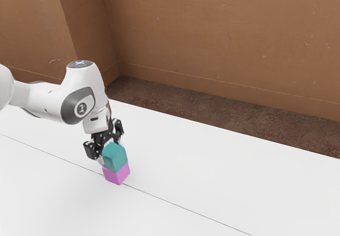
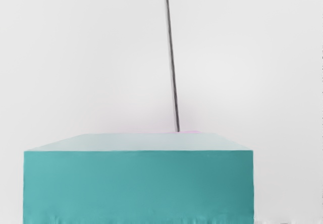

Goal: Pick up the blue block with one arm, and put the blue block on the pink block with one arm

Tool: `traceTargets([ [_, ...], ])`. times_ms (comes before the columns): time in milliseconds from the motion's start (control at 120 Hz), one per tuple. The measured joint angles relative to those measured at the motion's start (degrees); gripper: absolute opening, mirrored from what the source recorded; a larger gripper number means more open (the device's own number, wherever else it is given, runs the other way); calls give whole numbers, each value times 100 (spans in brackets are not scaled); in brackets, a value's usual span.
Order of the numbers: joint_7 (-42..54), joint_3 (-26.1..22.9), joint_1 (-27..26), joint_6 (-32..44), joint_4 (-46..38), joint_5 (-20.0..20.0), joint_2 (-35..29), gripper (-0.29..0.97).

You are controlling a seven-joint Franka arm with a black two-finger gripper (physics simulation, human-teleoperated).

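Blue block [image 1: 115, 157]: teal-blue cube in the lower left of the exterior view, resting on top of the pink block [image 1: 117, 174]. The two touch face to face. The blue block sits slightly skewed, so its edges do not line up exactly with the pink block's.

Pink block: flat on the table [image 1: 228, 188], directly on the thin dark line [image 1: 48, 152] that runs across the tabletop from the left edge toward the bottom of the frame.

Wrist view: blue block [image 2: 136, 186] close under my hand, front face and top face both visible. A thin pink sliver [image 2: 191, 131] shows just past its far top edge. The dark line [image 2: 171, 57] runs away from the block across the white table [image 2: 75, 57].

My gripper [image 1: 103, 150]: at the blue block, on its side toward the exterior view's left and partly behind it, pointing down. Jaws: I cannot tell whether they press the block or stand free of it, because the block hides the contact.

Arm [image 1: 74, 100]: white, enters from the left edge, wrist bent down over the stack.

Surroundings: brown floor strip [image 1: 239, 114] beyond the table's far edge, brown walls [image 1: 223, 34] behind it.
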Motion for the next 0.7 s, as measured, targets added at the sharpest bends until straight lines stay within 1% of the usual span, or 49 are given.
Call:
traceTargets([
  [92, 15, 15, 106, -89, -11, -20, -168, 60],
  [167, 22, 7, 200, -408, -5, -126, -783, 62],
  [208, 8, -1, 179, -707, 50, -207, -1222, 63],
  [242, -35, -33, 152, -1018, 298, -253, -1455, 64],
  [292, -202, -135, 97, -1547, 1022, -280, -1592, 65],
  [342, -544, -86, 57, -2078, 1882, -237, -1578, 65],
  [383, -993, 146, -38, -2572, 2592, -90, -1470, 66],
  [433, -1580, 350, -116, -3030, 3041, 139, -1364, 66],
  [500, -2289, 448, -155, -3413, 3251, 288, -1242, 67],
  [567, -2926, 447, -179, -3694, 3343, 389, -1177, 67],
  [700, -4004, 466, -183, -4056, 3387, 463, -1048, 68],
])
